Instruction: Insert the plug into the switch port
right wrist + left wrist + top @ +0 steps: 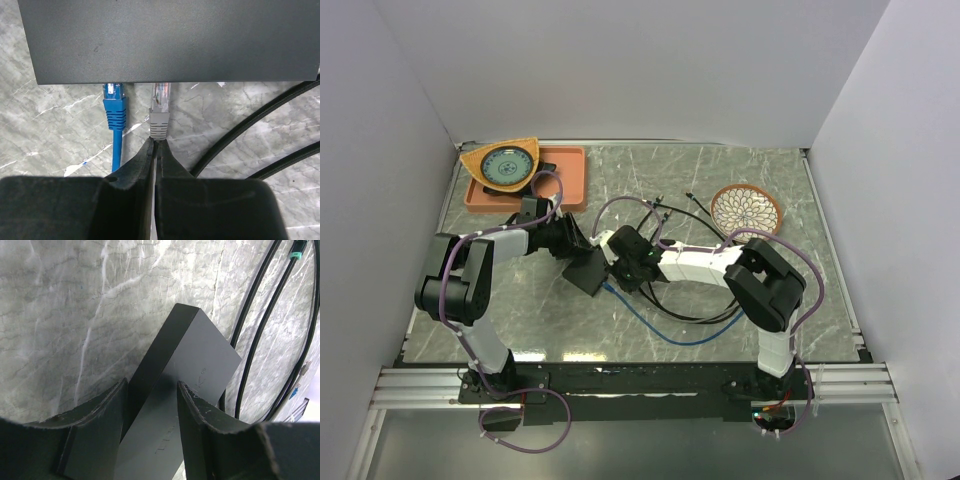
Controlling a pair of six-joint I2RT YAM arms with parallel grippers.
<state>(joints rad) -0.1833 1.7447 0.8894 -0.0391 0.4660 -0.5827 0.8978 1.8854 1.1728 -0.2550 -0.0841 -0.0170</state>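
Note:
The matte-black switch box [588, 270] lies mid-table. My left gripper [152, 385] is part open at it, one finger over its top face and the other by its side. In the right wrist view the box's long edge [170, 75] spans the top; the ports themselves are hidden under that edge. A blue plug [114, 102] sits in one port. My right gripper [156, 142] is shut on the grey plug [159, 120] at its rear boot. The plug's clear tip [161, 92] reaches just under the box edge, right of the blue plug.
An orange tray [570, 180] with a patterned dish stands at the back left. A patterned bowl [747, 208] is at the back right. Black cables [692, 208] and a blue cable [665, 333] loop across the table between the arms.

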